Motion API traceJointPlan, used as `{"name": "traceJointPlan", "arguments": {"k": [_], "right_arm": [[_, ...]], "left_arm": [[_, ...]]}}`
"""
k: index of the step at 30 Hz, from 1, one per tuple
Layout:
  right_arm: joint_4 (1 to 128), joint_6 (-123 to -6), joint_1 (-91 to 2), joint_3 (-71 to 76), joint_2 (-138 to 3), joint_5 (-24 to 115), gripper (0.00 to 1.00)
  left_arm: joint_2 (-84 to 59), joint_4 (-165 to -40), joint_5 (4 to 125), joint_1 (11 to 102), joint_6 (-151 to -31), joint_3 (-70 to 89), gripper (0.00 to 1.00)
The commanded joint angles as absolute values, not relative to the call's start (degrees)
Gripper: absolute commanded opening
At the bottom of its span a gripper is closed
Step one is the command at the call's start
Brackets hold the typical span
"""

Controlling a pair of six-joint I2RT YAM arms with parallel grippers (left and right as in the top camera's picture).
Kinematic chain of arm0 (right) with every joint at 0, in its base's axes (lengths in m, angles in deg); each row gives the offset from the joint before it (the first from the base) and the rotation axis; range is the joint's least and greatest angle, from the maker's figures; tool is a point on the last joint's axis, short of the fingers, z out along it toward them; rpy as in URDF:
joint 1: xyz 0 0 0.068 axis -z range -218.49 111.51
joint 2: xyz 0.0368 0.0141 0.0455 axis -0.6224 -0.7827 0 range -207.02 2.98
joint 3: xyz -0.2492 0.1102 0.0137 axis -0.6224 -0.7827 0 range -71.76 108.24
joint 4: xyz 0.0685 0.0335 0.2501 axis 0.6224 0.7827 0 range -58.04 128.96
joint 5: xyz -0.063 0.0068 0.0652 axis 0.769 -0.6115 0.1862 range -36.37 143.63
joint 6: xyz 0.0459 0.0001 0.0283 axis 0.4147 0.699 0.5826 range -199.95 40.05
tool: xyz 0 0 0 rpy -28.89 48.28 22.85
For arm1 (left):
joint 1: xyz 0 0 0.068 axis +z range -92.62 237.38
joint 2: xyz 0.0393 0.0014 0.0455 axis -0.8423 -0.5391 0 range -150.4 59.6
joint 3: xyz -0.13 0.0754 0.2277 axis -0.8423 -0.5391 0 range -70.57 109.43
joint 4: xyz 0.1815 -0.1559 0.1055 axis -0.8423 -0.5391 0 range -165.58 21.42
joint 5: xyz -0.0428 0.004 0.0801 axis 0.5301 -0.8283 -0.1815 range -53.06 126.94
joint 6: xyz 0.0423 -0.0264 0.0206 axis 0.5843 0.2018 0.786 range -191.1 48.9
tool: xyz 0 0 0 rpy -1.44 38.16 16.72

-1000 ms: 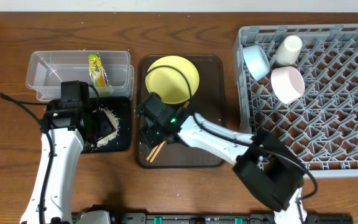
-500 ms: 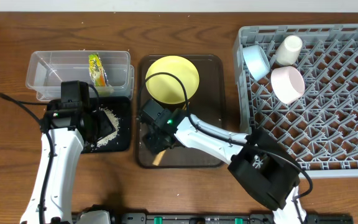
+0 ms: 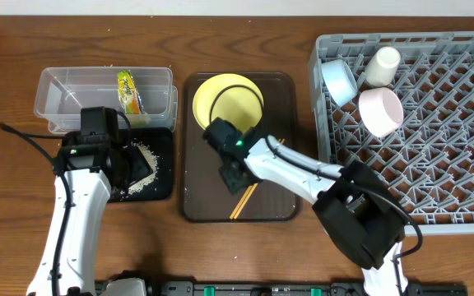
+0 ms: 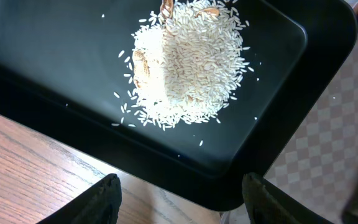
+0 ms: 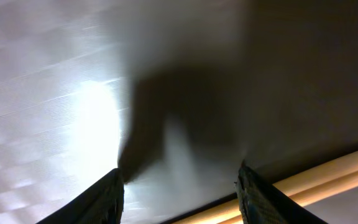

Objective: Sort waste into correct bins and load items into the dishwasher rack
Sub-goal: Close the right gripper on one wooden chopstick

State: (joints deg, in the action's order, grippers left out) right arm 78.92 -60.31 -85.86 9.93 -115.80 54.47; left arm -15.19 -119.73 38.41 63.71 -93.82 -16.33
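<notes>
Two wooden chopsticks (image 3: 245, 200) lie slanted at the front middle of the brown serving tray (image 3: 200, 185). My right gripper (image 3: 233, 177) hovers just behind them, open; in the right wrist view (image 5: 179, 202) its fingers straddle bare tray, with the chopsticks (image 5: 328, 173) crossing low at the right. The yellow plate (image 3: 229, 103) sits at the tray's back. White rice crumbs (image 3: 145, 160) (image 4: 185, 68) are heaped in the black tray (image 3: 161, 177). My left gripper (image 3: 130, 168) (image 4: 182, 196) hangs open over that tray's edge, holding nothing. The green-yellow wrapper (image 3: 128, 90) lies in the clear tub (image 3: 72, 90).
The grey dishwasher rack (image 3: 451, 164) fills the right side. In its back left corner stand a blue bowl (image 3: 338, 80), a white cup (image 3: 382, 66) and a pink bowl (image 3: 381, 111). Wooden tabletop (image 3: 6, 205) surrounds everything.
My right gripper has swung from the brown tray's left front to its middle, and the chopsticks now lie further right. The left arm has not moved.
</notes>
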Motion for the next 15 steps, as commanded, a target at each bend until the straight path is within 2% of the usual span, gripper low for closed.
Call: {"name": "traceJointPlan", "arguments": {"k": [1, 8, 10, 12, 15], "right_arm": [[79.42, -61.60, -83.96, 8.82, -116.72, 55.76, 0.57], [79.31, -61.60, -82.26, 8.84, -109.64, 56.88, 0.61], [79.57, -58.76, -81.97, 8.84, -107.06, 56.88, 0.59], [80.40, -54.41, -81.60, 8.84, -105.57, 56.88, 0.50], [83.16, -46.38, -81.21, 8.79, -105.31, 56.79, 0.50]], "left_arm": [[-15.29, -119.97, 37.78, 64.01, -94.36, -15.91, 0.65], [-15.29, -119.95, 37.78, 64.01, -94.36, -15.91, 0.65], [-15.29, -119.97, 37.78, 64.01, -94.36, -15.91, 0.65], [-15.29, -119.97, 37.78, 64.01, -94.36, -15.91, 0.65], [-15.29, -119.95, 37.78, 64.01, -94.36, -15.91, 0.65]]}}
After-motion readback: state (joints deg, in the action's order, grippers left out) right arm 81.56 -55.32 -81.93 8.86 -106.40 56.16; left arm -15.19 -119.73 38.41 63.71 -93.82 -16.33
